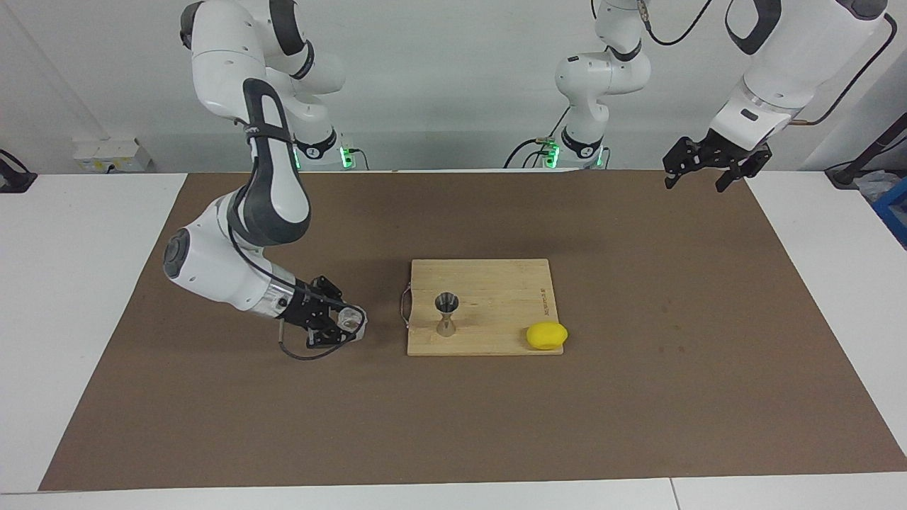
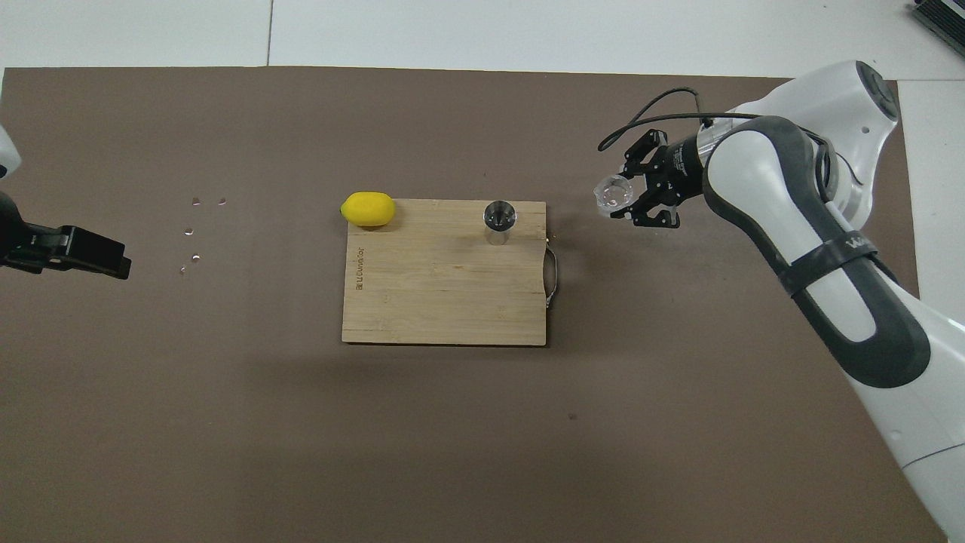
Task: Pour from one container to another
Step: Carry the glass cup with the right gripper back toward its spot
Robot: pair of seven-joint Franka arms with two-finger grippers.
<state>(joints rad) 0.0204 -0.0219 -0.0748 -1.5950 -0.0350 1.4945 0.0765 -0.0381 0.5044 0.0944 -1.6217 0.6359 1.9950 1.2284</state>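
The small clear glass tumbler (image 1: 349, 318) (image 2: 614, 193) is clasped in my right gripper (image 1: 341, 322) (image 2: 629, 197), which is shut on it low over the brown mat, beside the handle end of the wooden board. The silver hourglass jigger (image 1: 446, 313) (image 2: 499, 222) stands upright on the board (image 1: 496, 297) (image 2: 445, 286), near the edge farthest from the robots. My left gripper (image 1: 698, 176) (image 2: 113, 264) waits open in the air over the mat's edge at the left arm's end of the table, holding nothing.
A yellow lemon (image 1: 546, 335) (image 2: 368, 209) lies at the board's corner farthest from the robots, toward the left arm's end. The board has a metal handle (image 1: 404, 304) (image 2: 552, 275) facing the right arm. A few small glinting specks (image 2: 194, 230) dot the mat.
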